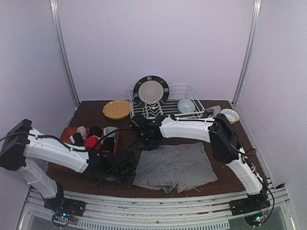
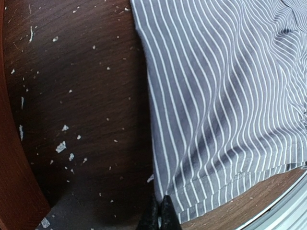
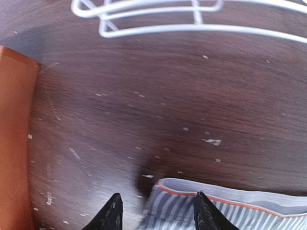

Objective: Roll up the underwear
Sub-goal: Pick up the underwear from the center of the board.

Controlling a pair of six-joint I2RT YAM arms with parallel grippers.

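- The striped underwear (image 1: pixel 175 165), dark grey with fine white lines, lies spread flat on the brown worktop (image 3: pixel 168 105), reaching away to the right of both pincers.
- The left pincer (image 2: pixel 160 215) has its black tips pressed together. They sit right at the garment's left edge, near the lower hem. Whether any cloth is nipped between them cannot be told.
- The right pincer (image 3: pixel 158 218) has its fingers apart, and the garment's waistband corner, edged in orange, lies between them.
- Beyond the right pincer stands a white wire rack (image 3: pixel 192 28), and to this pincer's left is an orange box (image 3: pixel 14 143).
- That box, just beyond the left pincer, holds other small garments (image 1: pixel 91 140) in red, black and a pale colour.
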